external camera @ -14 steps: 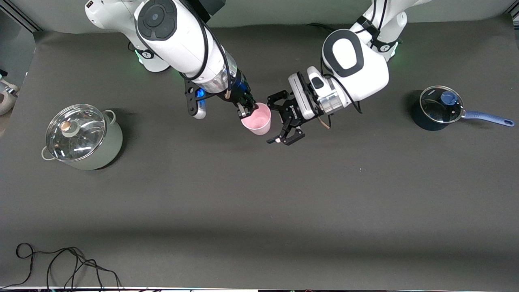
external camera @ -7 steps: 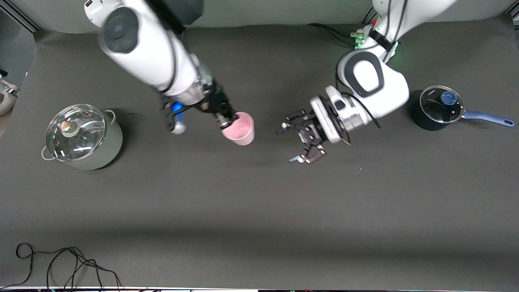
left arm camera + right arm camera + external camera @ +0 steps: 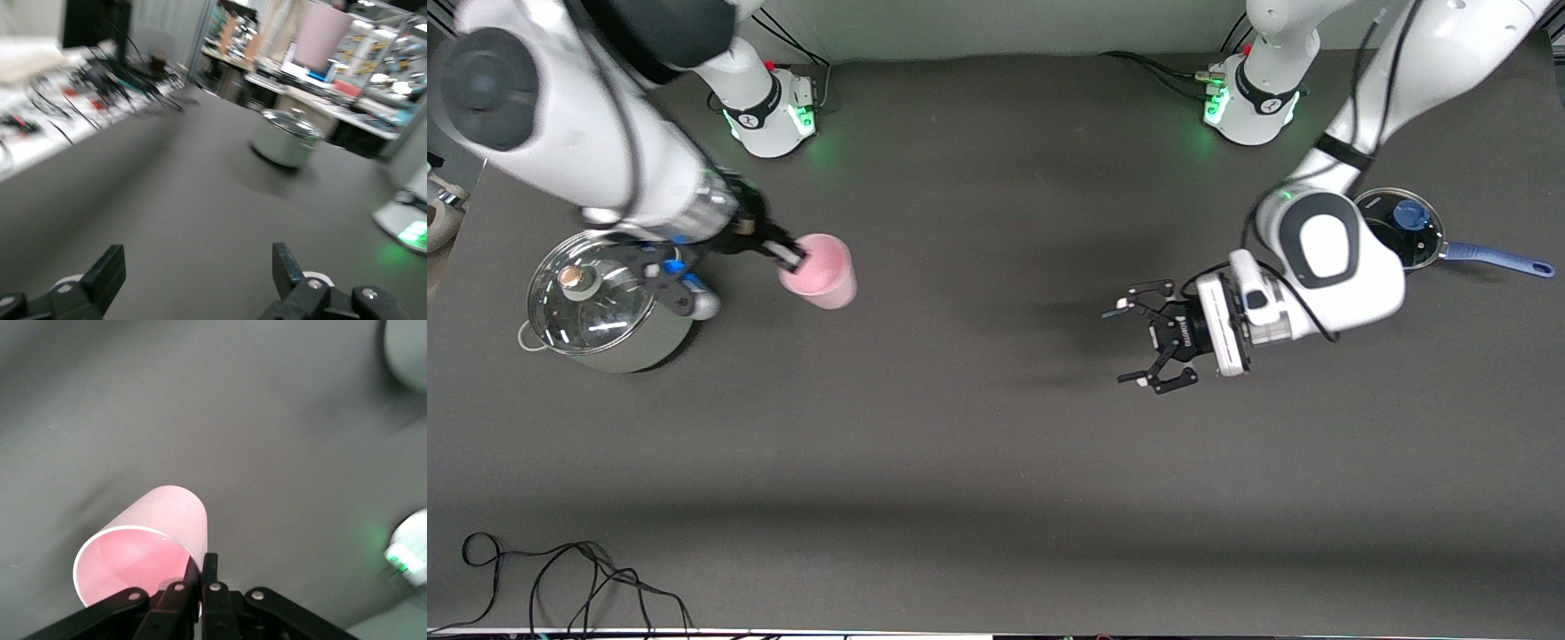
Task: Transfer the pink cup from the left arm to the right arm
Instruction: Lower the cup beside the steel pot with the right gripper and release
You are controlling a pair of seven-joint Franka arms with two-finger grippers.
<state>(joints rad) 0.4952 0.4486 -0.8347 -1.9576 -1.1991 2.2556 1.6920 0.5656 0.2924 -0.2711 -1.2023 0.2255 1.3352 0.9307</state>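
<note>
The pink cup [image 3: 824, 273] hangs tilted over the table beside the lidded grey-green pot. My right gripper [image 3: 791, 256] is shut on its rim. In the right wrist view the cup [image 3: 150, 540] shows its open mouth, and the right gripper [image 3: 201, 568] pinches the wall with one finger inside and one outside. My left gripper [image 3: 1119, 347] stands open and empty over bare table toward the left arm's end, well apart from the cup. The left wrist view shows its two fingertips wide apart [image 3: 197, 267] with only the dark mat between them.
A grey-green pot with a glass lid [image 3: 609, 302] stands at the right arm's end and also shows in the left wrist view [image 3: 287, 137]. A dark blue saucepan with a lid and long handle [image 3: 1392, 233] sits at the left arm's end. A black cable [image 3: 560, 578] lies near the front edge.
The right arm has carried the cup from mid-table toward its own end, up beside the pot. The left gripper, open and empty, has drawn back toward the left arm's end.
</note>
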